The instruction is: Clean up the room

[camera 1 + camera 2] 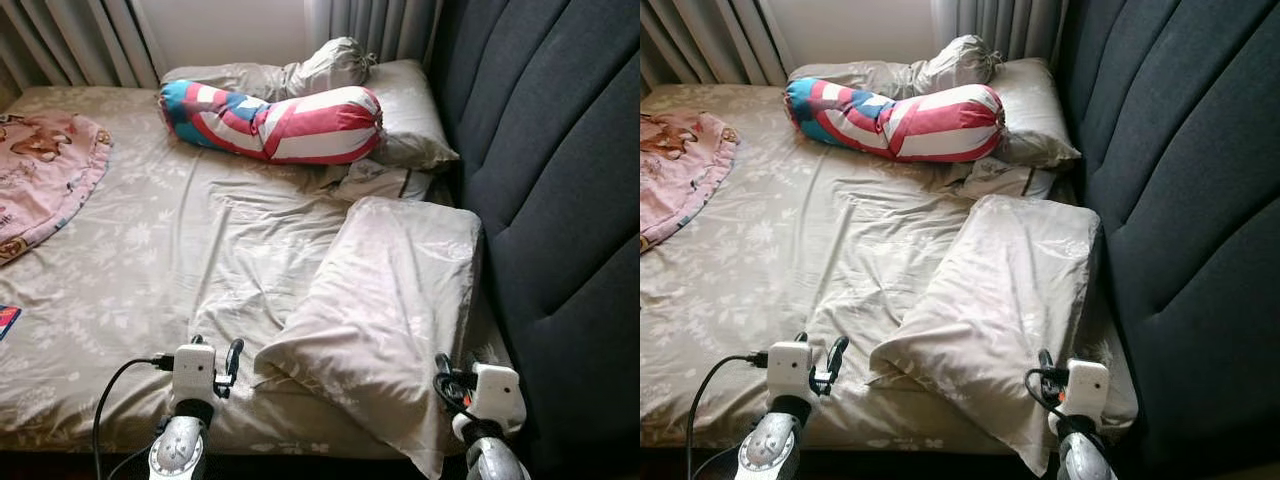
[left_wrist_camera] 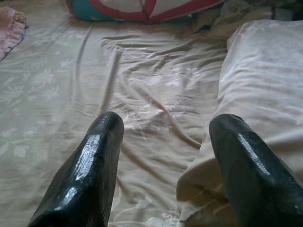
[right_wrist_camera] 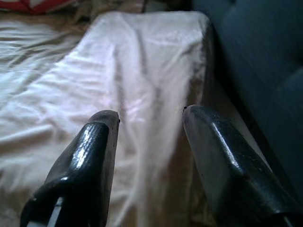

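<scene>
Left gripper (image 2: 163, 156): its two black fingers are spread wide and hold nothing. It hangs well above the near edge of the bed, with the pillow's near corner below one finger.
Right gripper (image 3: 151, 142): its fingers are spread apart too, with nothing between them. It sits at the other near corner of the pillow, close to the headboard.
Why there: one gripper stands at each side of the pillow's near end, so I think the robot is getting ready to take it with both arms.
Pillow (image 1: 385, 300): big, beige and floppy. It lies slanted, straight ahead of the right gripper, and its near end hangs a little off the bed. It looks out of place, so it is likely the thing to tidy.
Sheet (image 1: 180, 260): ahead of the left gripper, wrinkled and bunched, so it needs smoothing.
Striped bolster (image 1: 275, 122): far ahead of the grippers, lying across the top of the bed on other pillows.
Pink blanket (image 1: 45, 170): far off past the left gripper's outer side.
Headboard (image 1: 550, 200): dark and padded, right next to the right gripper.
</scene>
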`<state>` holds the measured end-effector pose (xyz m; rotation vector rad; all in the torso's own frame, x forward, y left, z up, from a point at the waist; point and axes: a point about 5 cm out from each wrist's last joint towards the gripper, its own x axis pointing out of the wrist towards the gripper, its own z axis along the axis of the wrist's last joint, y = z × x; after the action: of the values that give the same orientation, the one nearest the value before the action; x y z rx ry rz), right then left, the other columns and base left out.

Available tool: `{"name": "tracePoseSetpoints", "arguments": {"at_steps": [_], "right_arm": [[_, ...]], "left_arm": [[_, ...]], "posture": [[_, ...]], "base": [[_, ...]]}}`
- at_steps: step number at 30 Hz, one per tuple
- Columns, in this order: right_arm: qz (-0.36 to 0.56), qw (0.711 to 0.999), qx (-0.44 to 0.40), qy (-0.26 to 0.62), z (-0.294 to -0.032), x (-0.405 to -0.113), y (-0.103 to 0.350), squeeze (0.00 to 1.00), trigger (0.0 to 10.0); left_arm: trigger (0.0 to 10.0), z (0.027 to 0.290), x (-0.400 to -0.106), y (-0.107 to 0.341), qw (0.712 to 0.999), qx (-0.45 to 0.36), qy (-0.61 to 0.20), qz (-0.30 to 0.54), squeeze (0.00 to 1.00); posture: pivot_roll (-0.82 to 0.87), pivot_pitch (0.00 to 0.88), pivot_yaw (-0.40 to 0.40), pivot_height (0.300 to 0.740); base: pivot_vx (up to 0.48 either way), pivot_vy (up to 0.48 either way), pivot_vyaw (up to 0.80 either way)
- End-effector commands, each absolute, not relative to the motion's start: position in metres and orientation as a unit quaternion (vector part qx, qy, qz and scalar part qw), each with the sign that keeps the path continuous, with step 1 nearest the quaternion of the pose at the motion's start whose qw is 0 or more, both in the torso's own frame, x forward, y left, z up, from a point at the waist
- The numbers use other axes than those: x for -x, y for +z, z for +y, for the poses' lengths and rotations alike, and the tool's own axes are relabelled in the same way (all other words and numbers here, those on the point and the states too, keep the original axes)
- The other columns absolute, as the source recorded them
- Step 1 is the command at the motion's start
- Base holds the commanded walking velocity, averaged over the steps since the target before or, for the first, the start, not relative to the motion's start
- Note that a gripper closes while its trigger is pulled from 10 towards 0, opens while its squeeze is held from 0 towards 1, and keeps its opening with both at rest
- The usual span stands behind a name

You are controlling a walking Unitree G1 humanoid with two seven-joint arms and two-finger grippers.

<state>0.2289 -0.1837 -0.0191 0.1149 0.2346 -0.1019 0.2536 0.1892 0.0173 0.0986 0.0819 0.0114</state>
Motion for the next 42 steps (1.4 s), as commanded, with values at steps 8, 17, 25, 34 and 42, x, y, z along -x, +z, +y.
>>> {"name": "tracePoseSetpoints", "arguments": {"at_steps": [8,17,25,34,42], "right_arm": [[0.124,0.986,-0.090,-0.062,-0.171,-0.239,-0.016,0.00,10.0],[0.128,0.985,-0.101,-0.065,-0.172,-0.239,-0.017,0.00,10.0],[0.134,0.984,-0.102,-0.057,-0.168,-0.240,-0.017,0.00,10.0],[0.142,0.982,-0.106,-0.063,-0.168,-0.239,-0.020,0.00,10.0],[0.143,0.982,-0.106,-0.065,-0.169,-0.239,-0.021,0.00,10.0]], "left_arm": [[10.0,0.181,-0.262,0.020,0.998,-0.044,-0.018,0.049,0.00],[10.0,0.178,-0.265,0.021,0.998,-0.041,-0.021,0.049,0.00],[10.0,0.176,-0.269,0.023,0.998,-0.042,-0.023,0.047,0.00],[10.0,0.176,-0.270,0.024,0.998,-0.040,-0.021,0.045,0.00],[10.0,0.176,-0.270,0.024,0.998,-0.040,-0.021,0.045,0.00]], "posture": [[-0.14,0.031,-0.047,0.740],[-0.14,0.023,-0.048,0.740],[-0.14,0.041,-0.052,0.740],[-0.13,0.047,-0.055,0.740],[-0.13,0.050,-0.055,0.740]], "base": [[0.030,0.000,0.00],[0.279,0.000,0.00],[0.296,0.000,0.00],[0.062,0.000,0.00],[0.000,0.000,0.00]]}}
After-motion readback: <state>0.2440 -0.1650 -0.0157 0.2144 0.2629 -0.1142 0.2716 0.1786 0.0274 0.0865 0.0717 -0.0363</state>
